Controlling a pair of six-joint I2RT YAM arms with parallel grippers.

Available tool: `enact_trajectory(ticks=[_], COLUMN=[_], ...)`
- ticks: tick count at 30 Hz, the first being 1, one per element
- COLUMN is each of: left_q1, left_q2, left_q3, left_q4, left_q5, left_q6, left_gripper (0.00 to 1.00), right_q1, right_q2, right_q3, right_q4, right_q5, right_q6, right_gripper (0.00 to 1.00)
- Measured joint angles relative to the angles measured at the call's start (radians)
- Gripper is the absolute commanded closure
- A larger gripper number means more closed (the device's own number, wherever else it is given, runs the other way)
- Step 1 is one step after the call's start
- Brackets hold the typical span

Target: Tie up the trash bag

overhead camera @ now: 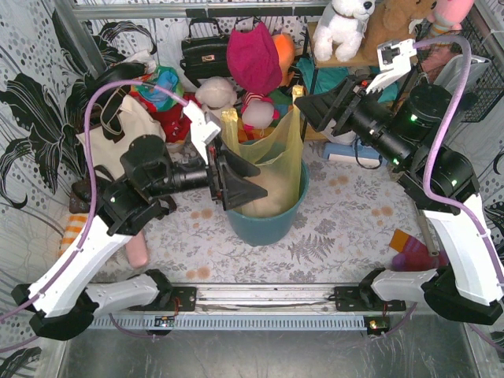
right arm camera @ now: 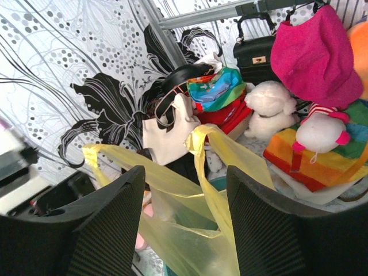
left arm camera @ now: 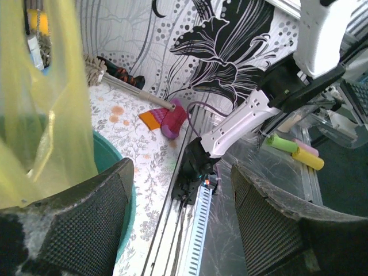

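The trash bag (overhead camera: 272, 161) is thin yellow plastic and stands open in the teal round bin (overhead camera: 264, 224), its two handle strips raised at the back left and the right. My left gripper (overhead camera: 256, 181) is open and empty at the bag's left side, above the bin rim. In the left wrist view the bag (left arm camera: 40, 103) hangs left of the open gripper (left arm camera: 181, 224). My right gripper (overhead camera: 309, 110) is open and empty, just right of the bag's right handle. In the right wrist view the bag (right arm camera: 195, 230) lies beyond the spread fingers (right arm camera: 115, 218), not touching them.
A cream tote bag (overhead camera: 118, 130) with black handles stands left of the bin. Plush toys (overhead camera: 216, 90), a pink hat (overhead camera: 253, 55) and a black handbag (overhead camera: 203, 51) crowd the back. A brush with pink and orange parts (overhead camera: 409, 252) lies at right. The metal rail (overhead camera: 268, 298) runs along the near edge.
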Motion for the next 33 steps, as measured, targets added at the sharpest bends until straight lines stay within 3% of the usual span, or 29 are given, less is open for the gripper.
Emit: enact_trajectory(ticks=[4,9,13,20,27,33], left_q1=[-0.165,-0.396,-0.493,-0.529,-0.530,-0.530], left_q2=[-0.061,-0.053,-0.012,0.037,0.154,0.212], left_q3=[-0.089,-0.122,-0.163,-0.347,-0.342,-0.300], left_q4=[0.090,0.181,0.301,0.629,0.853,0.919], left_q5=[-0.161,-0.458,-0.670,-0.846,-0.910,-0.963], left_q6=[0.044,0.132,0.192,0.282,0.374,0.415], left_gripper=[0.23,0.25,0.25,0.26,0.26,0.27], right_q1=[0.000,0.000,0.000,0.000,0.000,0.000], right_q2=[0.031,0.068,0.093,0.113,0.140,0.150], right_q3=[0.048,0.094,0.126,0.144,0.190,0.199], right_q4=[-0.028,-0.060,-0.074,-0.085,-0.104,-0.110], right_q5=[0.015,0.023,0.027,0.029,0.040,0.053], right_q6=[-0.019,-0.037,-0.049,-0.067,-0.093,-0.109], right_gripper=[0.45,0.52,0.58,0.65,0.71,0.71])
